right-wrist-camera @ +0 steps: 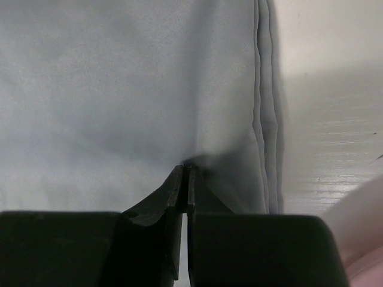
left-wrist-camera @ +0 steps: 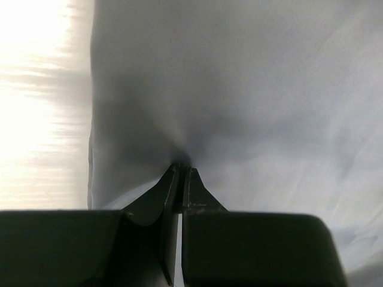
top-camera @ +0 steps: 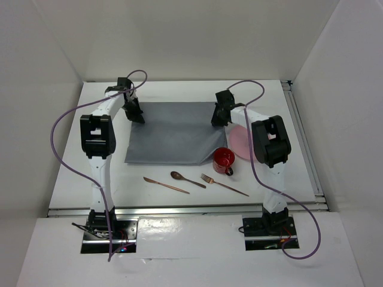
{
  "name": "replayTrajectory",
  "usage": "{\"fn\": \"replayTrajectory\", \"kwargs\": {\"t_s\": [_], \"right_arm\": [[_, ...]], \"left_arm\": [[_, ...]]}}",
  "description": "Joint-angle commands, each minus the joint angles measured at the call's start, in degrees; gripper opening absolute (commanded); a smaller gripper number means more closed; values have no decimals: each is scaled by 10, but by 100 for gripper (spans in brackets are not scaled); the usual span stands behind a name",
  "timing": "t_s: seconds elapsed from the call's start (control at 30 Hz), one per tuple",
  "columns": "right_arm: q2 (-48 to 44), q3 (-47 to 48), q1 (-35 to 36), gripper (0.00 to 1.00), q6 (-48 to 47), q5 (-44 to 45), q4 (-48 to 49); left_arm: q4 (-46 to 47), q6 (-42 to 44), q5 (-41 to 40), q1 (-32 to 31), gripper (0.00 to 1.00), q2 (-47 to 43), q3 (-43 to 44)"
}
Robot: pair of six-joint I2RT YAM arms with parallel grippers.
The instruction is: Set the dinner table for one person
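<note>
A grey rectangular cloth (top-camera: 173, 134) lies spread on the white dinner table (top-camera: 72, 173). My left gripper (top-camera: 137, 116) is shut on the cloth just inside its left edge; in the left wrist view (left-wrist-camera: 181, 168) the fabric (left-wrist-camera: 239, 89) puckers at its tips. My right gripper (top-camera: 216, 119) is shut on the cloth just inside its right edge; in the right wrist view (right-wrist-camera: 187, 168) the cloth (right-wrist-camera: 119, 89) bunches at its tips. A red mug (top-camera: 224, 161), a pink plate (top-camera: 242, 142), a copper knife (top-camera: 166, 185), spoon (top-camera: 187, 179) and fork (top-camera: 223, 185) lie near the front.
A metal rail (top-camera: 185, 207) runs along the table's near edge, and another (top-camera: 302, 140) along the right. White walls close in the sides and back. The plate is partly hidden under my right arm. The pink plate's edge (right-wrist-camera: 365, 263) shows in the right wrist view.
</note>
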Motion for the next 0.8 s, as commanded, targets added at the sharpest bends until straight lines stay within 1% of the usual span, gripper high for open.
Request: {"fn": "replayTrajectory", "kwargs": {"t_s": [0.0,0.07,0.1,0.17,0.2,0.23,0.27,0.3,0.37,0.4,0.47,0.5,0.53,0.57,0.6,0.63,0.67,0.7,0.73,0.77], "right_arm": [[14,-30,-6,0,4,33,-73],[14,-14,-6,0,4,27,-73],[8,-8,-6,0,-3,27,-73],[-3,24,-6,0,-14,21,-79],[-13,39,-6,0,-21,21,-88],[-20,52,-6,0,-28,21,-95],[-28,65,-6,3,-28,7,-95],[-35,95,-6,6,-36,7,-95],[-56,126,-6,13,-41,1,-115],[-64,147,-6,19,-41,-5,-120],[-95,154,-6,23,-47,-5,-127],[-110,146,-1,27,-47,-11,-133],[-143,135,-1,35,-47,-11,-142],[-164,120,-1,37,-47,-11,-142],[-187,97,-1,42,-47,-3,-149],[-240,38,4,44,-47,6,-149],[-270,4,4,50,-40,6,-154],[-298,-30,4,51,-34,16,-160],[-353,-96,4,51,-27,16,-166],[-379,-125,4,53,-15,16,-173]], "left_arm": [[-1,14,3,-13,4,28,16],[-6,14,3,-13,5,28,16],[-6,14,3,-18,5,13,16],[-6,14,3,-18,9,-5,11],[-6,9,-3,-18,13,-25,11],[-6,9,-3,-18,18,-36,11],[-13,9,-3,-18,27,-46,11],[-13,9,-3,-18,32,-58,19],[-28,9,-3,-18,37,-94,25],[-28,9,-3,-18,48,-108,25],[-40,9,-10,-18,58,-151,25],[-40,9,-11,-18,62,-166,20],[-45,9,-17,-18,66,-181,10],[-46,9,-25,-18,66,-198,3],[-52,9,-25,-18,66,-216,-7],[-52,14,-25,-18,66,-257,-37],[-52,14,-18,-18,66,-280,-57],[-42,14,-18,-18,66,-304,-104],[-33,19,-11,-23,66,-355,-131],[-24,19,-5,-23,66,-379,-157]]}}
